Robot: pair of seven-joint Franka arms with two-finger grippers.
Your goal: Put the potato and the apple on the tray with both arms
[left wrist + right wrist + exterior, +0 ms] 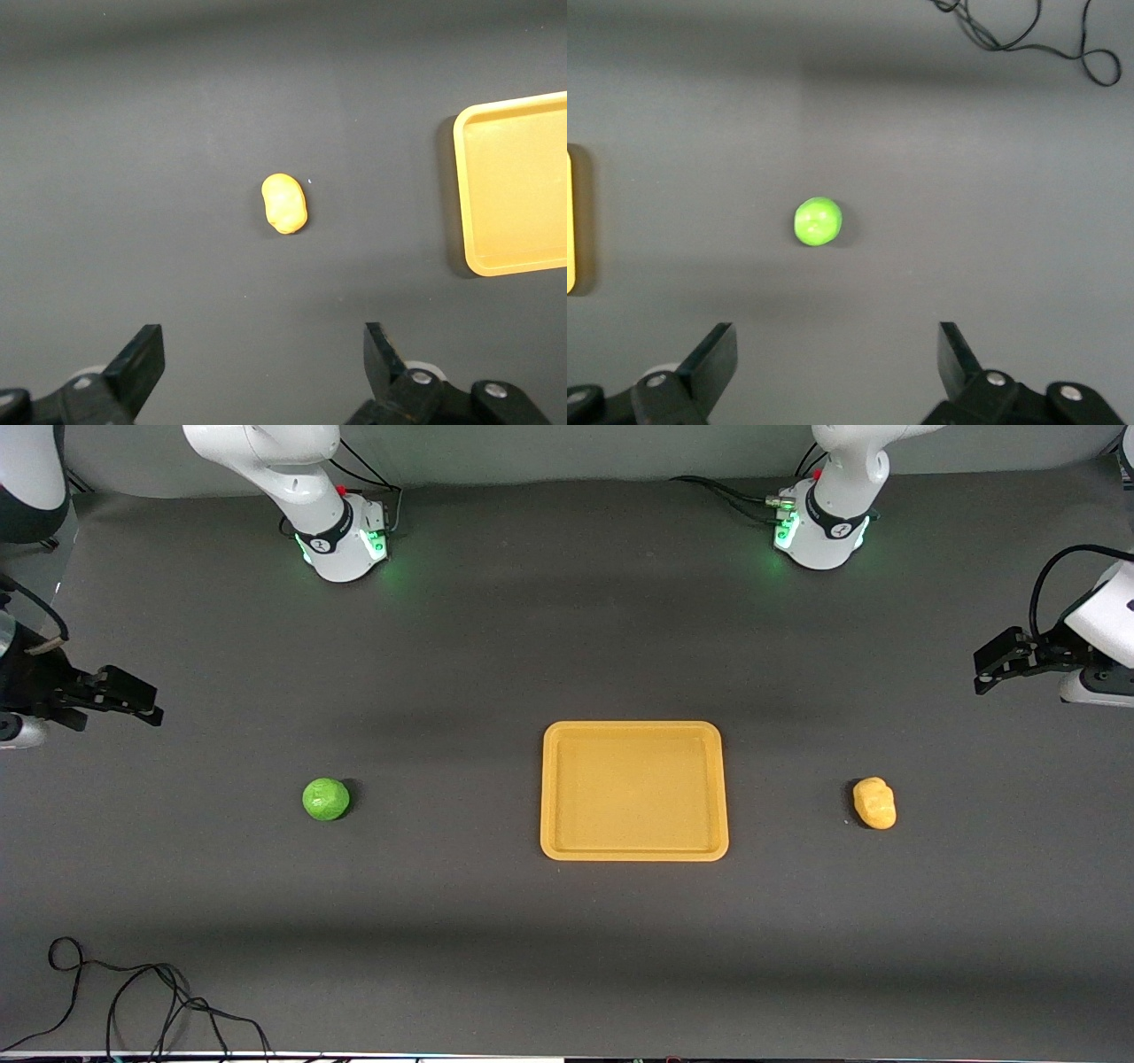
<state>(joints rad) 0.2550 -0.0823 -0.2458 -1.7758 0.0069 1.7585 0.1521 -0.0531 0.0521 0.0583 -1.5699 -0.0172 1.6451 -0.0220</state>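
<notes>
The yellow-orange tray lies flat and empty on the dark table. The green apple sits beside it toward the right arm's end. The yellow-orange potato sits beside it toward the left arm's end. My left gripper hangs open and empty over bare table at the left arm's end. Its wrist view shows its own jaws, the potato and part of the tray. My right gripper hangs open and empty over bare table at the right arm's end. Its wrist view shows its jaws and the apple.
A loose black cable lies on the table near the front camera's edge, toward the right arm's end; it also shows in the right wrist view. The two arm bases stand along the table's robot side.
</notes>
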